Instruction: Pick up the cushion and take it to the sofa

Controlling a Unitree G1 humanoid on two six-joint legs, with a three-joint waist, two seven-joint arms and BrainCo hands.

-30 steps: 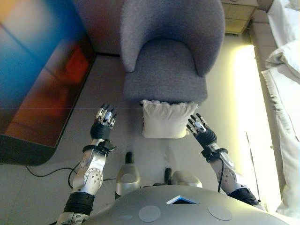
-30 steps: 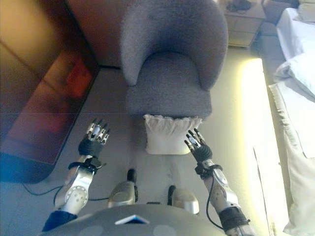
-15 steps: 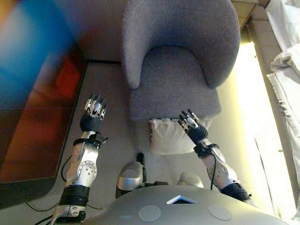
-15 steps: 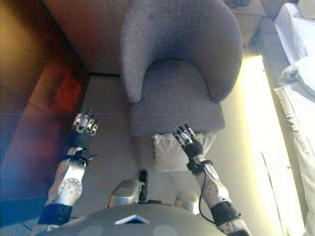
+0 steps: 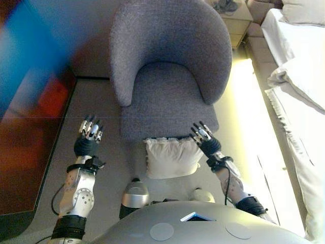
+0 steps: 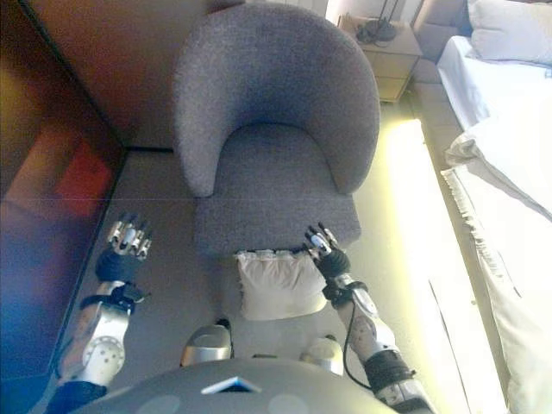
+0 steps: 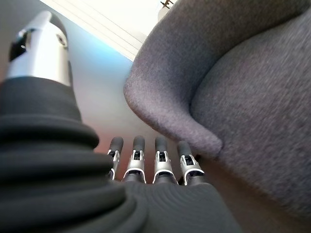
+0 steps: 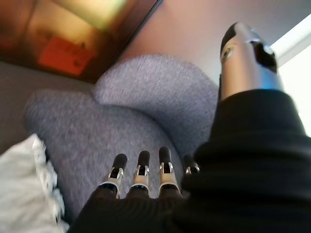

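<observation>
A white cushion [image 5: 170,156] with a frilled edge leans on the floor against the front of a grey round-backed armchair [image 5: 170,96]. It also shows in the right wrist view [image 8: 24,194]. My right hand [image 5: 204,141] is open, fingers straight, just right of the cushion's top corner, beside it. My left hand [image 5: 87,141] is open too, held over the floor well left of the cushion and the chair. Neither hand holds anything. The chair's arm and seat [image 7: 233,102] fill the left wrist view.
A dark screen [image 5: 30,117] with coloured reflections stands along the left. A bed with white linen [image 5: 299,91] runs down the right. A small wooden bedside cabinet [image 5: 233,18] stands behind the chair. Pale floor [image 5: 244,142] lies between chair and bed.
The view has shifted as I move. The cushion now shows whole, and my right hand no longer overlaps it but sits at its right corner. Both hands stay open.
</observation>
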